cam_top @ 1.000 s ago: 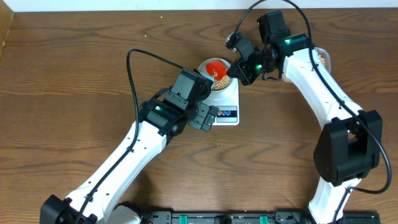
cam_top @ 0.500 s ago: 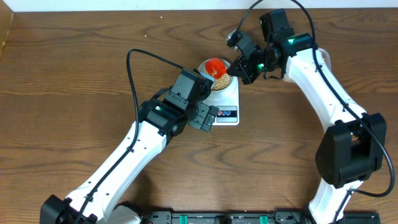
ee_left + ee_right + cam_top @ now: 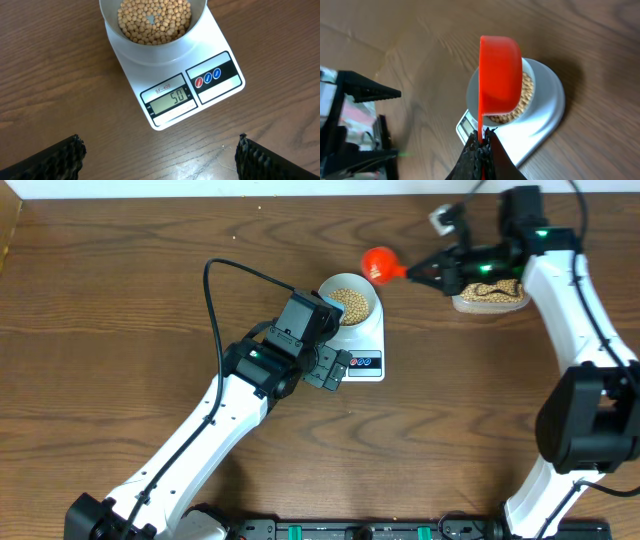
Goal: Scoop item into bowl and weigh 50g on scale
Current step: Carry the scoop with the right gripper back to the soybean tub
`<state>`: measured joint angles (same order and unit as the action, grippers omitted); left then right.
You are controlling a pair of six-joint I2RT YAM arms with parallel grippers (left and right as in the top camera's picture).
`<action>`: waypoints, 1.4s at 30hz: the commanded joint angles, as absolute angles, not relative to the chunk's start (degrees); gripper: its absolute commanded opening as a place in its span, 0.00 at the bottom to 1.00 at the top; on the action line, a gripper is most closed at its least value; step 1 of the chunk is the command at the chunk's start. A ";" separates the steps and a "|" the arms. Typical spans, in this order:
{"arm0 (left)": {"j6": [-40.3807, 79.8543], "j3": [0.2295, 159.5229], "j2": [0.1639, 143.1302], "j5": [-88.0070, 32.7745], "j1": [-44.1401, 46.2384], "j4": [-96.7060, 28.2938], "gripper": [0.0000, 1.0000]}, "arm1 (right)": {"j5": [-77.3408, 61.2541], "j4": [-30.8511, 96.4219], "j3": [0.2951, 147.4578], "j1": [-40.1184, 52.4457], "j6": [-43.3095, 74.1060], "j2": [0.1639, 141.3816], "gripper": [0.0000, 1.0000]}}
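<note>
— Tan round beans [image 3: 155,20] sit in the white bowl [image 3: 152,52] atop the white digital scale [image 3: 145,80]; display reads 50.
— Right gripper [image 3: 481,145] clenches the red plastic scoop [image 3: 378,264] just beyond the scale; left gripper [image 3: 160,160] hangs spread wide near its display end. Risk: a bump or a stray bean shifts the reading.

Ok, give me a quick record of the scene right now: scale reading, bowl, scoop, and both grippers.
scale: white, display reads 50
bowl: sits on the scale
beans: tan, heaped in the bowl
red scoop: in the air beside the bowl, on the tub's side
right gripper: shut on the red scoop's handle
left gripper: open, empty, hovering in front of the scale
tub: clear, holds more beans
</note>
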<state>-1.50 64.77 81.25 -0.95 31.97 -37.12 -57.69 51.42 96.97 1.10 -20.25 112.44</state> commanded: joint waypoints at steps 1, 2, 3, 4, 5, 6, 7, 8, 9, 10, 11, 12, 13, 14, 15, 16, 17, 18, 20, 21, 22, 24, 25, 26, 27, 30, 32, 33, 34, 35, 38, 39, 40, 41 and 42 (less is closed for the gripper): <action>-1.41 64.95 81.30 -0.80 31.79 -37.28 0.98 | -62.59 53.01 98.00 -3.40 -20.08 110.02 0.01; -1.41 64.95 81.30 -0.80 31.79 -37.26 0.98 | -62.48 53.56 98.00 -4.56 -20.51 109.71 0.01; -1.41 64.95 81.30 -0.80 31.79 -37.28 0.98 | -62.08 54.22 98.00 -5.98 -20.86 109.36 0.01; -1.41 64.95 81.30 -0.80 31.79 -37.26 0.98 | -60.95 54.83 98.00 -7.55 -20.86 108.99 0.01; -1.41 64.95 81.30 -0.80 31.79 -37.26 0.98 | -59.11 55.51 98.00 -9.15 -21.15 108.53 0.01; -1.41 64.95 81.30 -0.80 31.79 -37.28 0.98 | -57.39 56.21 98.00 -10.39 -21.61 108.18 0.01; -1.41 64.95 81.30 -0.80 31.79 -37.26 0.98 | -55.48 56.86 98.00 -11.75 -21.89 107.81 0.01; -1.41 64.95 81.30 -0.80 31.79 -37.28 0.98 | -52.88 57.71 98.00 -13.56 -22.06 107.42 0.01; -1.41 64.95 81.30 -0.80 31.79 -37.28 0.98 | -51.62 58.06 98.00 -14.46 -22.39 107.24 0.01; -1.41 64.95 81.30 -0.80 31.79 -37.28 0.98 | -48.86 58.19 98.00 -15.81 -22.37 107.13 0.01; -1.41 64.95 81.30 -0.80 31.79 -37.28 0.98 | -46.65 58.19 98.00 -16.47 -22.35 107.13 0.01; -1.43 64.95 81.30 -0.80 31.79 -37.26 0.98 | -44.18 58.15 97.97 -16.88 -22.35 107.13 0.01; -1.41 64.95 81.30 -0.80 31.79 -37.26 0.98 | -41.06 58.08 97.97 -17.10 -22.33 107.13 0.01; -1.41 64.95 81.30 -0.80 31.79 -37.28 0.98 | -38.44 58.04 97.97 -17.12 -22.33 107.13 0.01; -1.41 64.95 81.30 -0.80 31.79 -37.28 0.98 | -35.38 57.84 97.97 -17.02 -22.28 107.13 0.01; -1.41 64.95 81.30 -0.80 31.79 -37.28 0.98 | -32.62 57.60 97.97 -16.80 -22.04 107.13 0.01; -1.41 64.95 81.30 -0.80 31.79 -37.28 0.98 | -28.95 57.32 97.97 -16.45 -21.37 107.13 0.01; -1.41 64.95 81.30 -0.80 31.79 -37.26 0.98 | -26.00 57.17 97.97 -16.01 -20.95 107.13 0.01; -1.41 64.95 81.30 -0.80 31.79 -37.28 0.98 | -20.01 56.95 97.97 -14.87 -20.21 107.13 0.01; -1.41 64.95 81.30 -0.80 31.79 -37.26 0.98 | -15.92 56.60 97.97 -13.17 -20.18 107.13 0.02; -1.41 64.95 81.30 -0.80 31.79 -37.26 0.98 | -14.20 56.51 97.97 -12.21 -20.18 107.13 0.02; -1.41 64.95 81.30 -0.80 31.79 -37.26 0.98 | -9.61 56.18 97.97 -9.89 -20.14 107.13 0.02; -1.41 64.95 81.30 -0.80 31.79 -37.28 0.98 | -6.83 55.99 97.97 -8.54 -20.12 107.13 0.01; -1.41 64.95 81.30 -0.80 31.79 -37.26 0.98 | -3.86 55.81 97.97 -7.22 -20.08 107.13 0.02; -1.41 64.95 81.30 -0.80 31.79 -37.26 0.98 | -0.84 55.61 97.97 -6.07 -19.59 107.13 0.02; -1.41 64.95 81.30 -0.80 31.79 -37.26 0.98 | 9.74 55.33 97.97 -2.11 -18.81 107.13 0.02; -1.41 64.95 81.30 -0.80 31.79 -37.26 0.98 | 16.21 55.33 97.97 0.34 -17.87 107.13 0.01; -1.41 64.95 81.30 -0.80 31.79 -37.28 0.98 | 18.83 55.44 97.97 1.37 -17.50 107.13 0.01; -1.41 64.95 81.30 -0.80 31.79 -37.28 0.98 | 21.76 55.61 97.97 2.55 -17.04 107.13 0.01; -1.41 64.95 81.30 -0.80 31.79 -37.26 0.98 | 23.86 55.75 97.97 3.33 -16.56 107.13 0.01; -1.41 64.95 81.30 -0.80 31.79 -37.26 0.98 | 25.85 55.70 97.97 4.97 -14.90 107.13 0.01; -1.41 64.95 81.30 -0.80 31.79 -37.26 0.98 | 24.99 55.70 97.97 5.06 -13.93 107.13 0.01; -1.41 64.95 81.30 -0.80 31.79 -37.28 0.98 | 23.03 55.75 97.97 5.02 -12.88 107.13 0.01; -1.41 64.95 81.30 -0.80 31.79 -37.28 0.98 | 20.97 55.79 97.97 4.78 -11.62 107.13 0.01; -1.41 64.95 81.30 -0.80 31.79 -37.28 0.98 | 18.37 55.86 97.97 4.43 -9.80 107.13 0.01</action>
<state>-1.50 64.77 81.25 -0.95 31.97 -37.12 19.51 55.68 97.01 5.10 -15.53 108.36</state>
